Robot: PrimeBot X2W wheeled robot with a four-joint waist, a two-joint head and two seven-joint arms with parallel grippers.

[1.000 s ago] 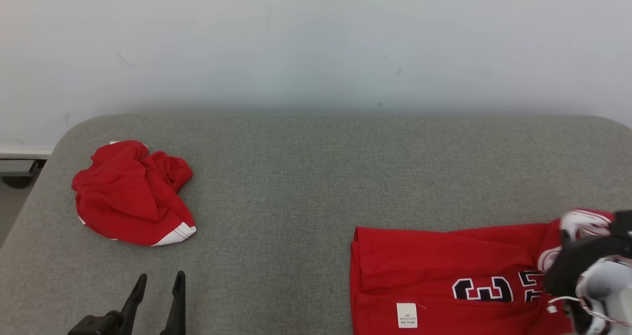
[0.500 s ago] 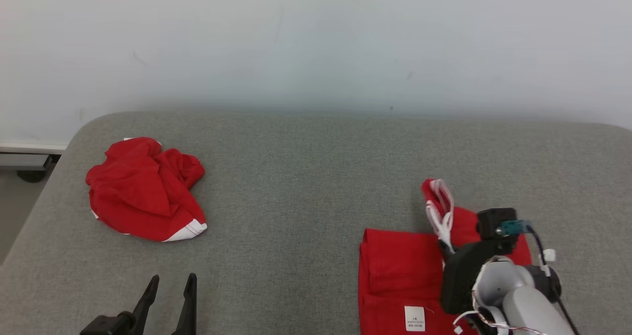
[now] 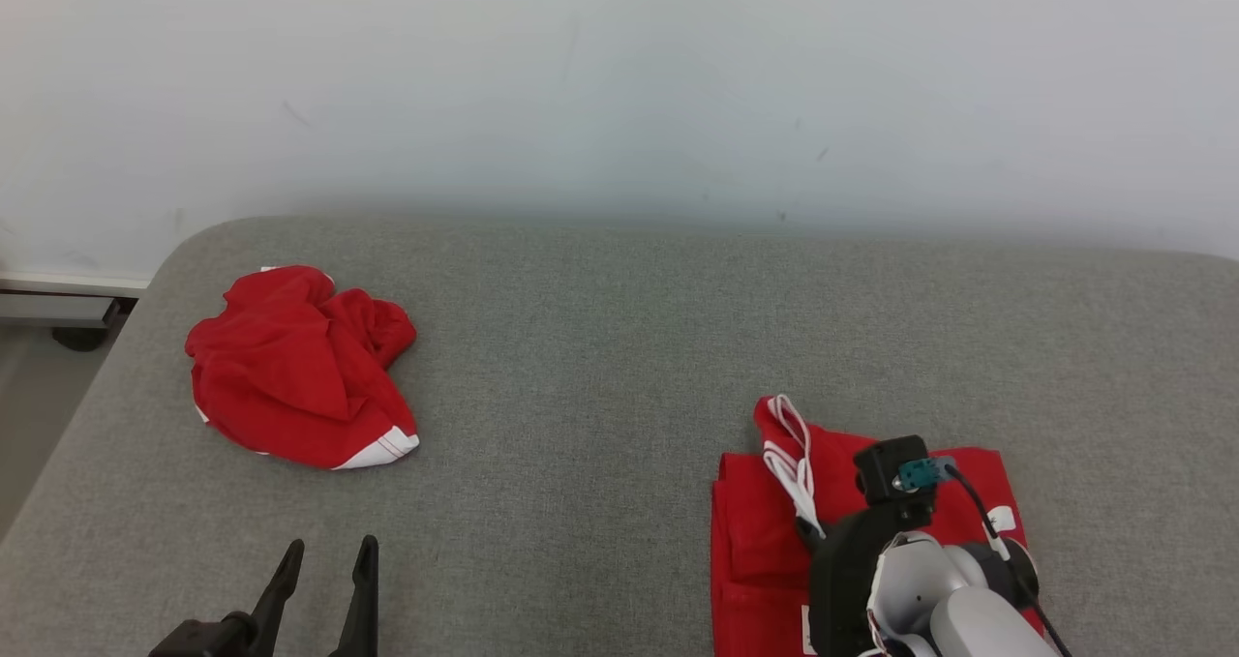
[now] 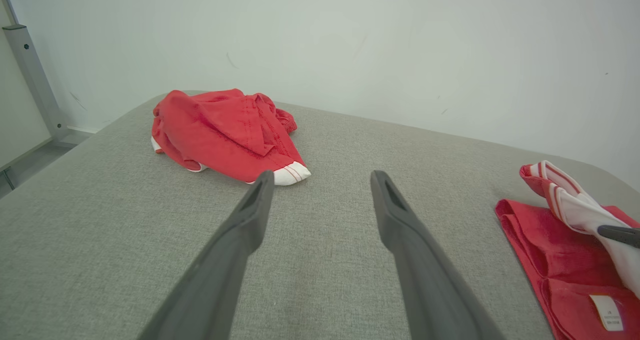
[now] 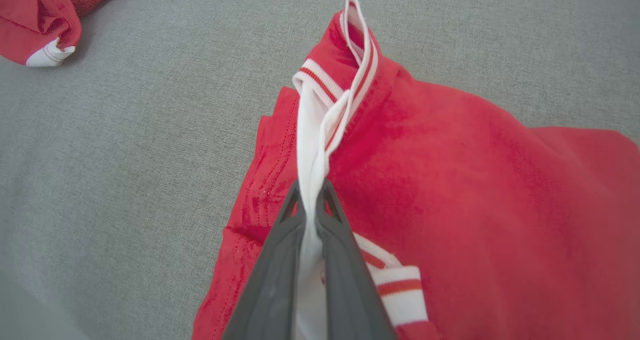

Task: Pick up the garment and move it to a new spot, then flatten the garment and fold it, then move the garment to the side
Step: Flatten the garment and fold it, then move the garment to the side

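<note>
The right gripper (image 5: 311, 187), clamped on the jersey trim (image 5: 312, 129) (bunched beyond its fingertips), has swung it over, nearly completing the fold.

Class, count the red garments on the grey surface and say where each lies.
2. A crumpled garment lies at the far left; a folded jersey at the near right, its striped trim pinched in the right end effector. None seems hidden.

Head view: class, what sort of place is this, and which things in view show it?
Probably an indoor robot-testing room: a grey fabric-covered surface against a bare white wall, with a crumpled red garment and a half-folded red jersey held by the right end effector.
</note>
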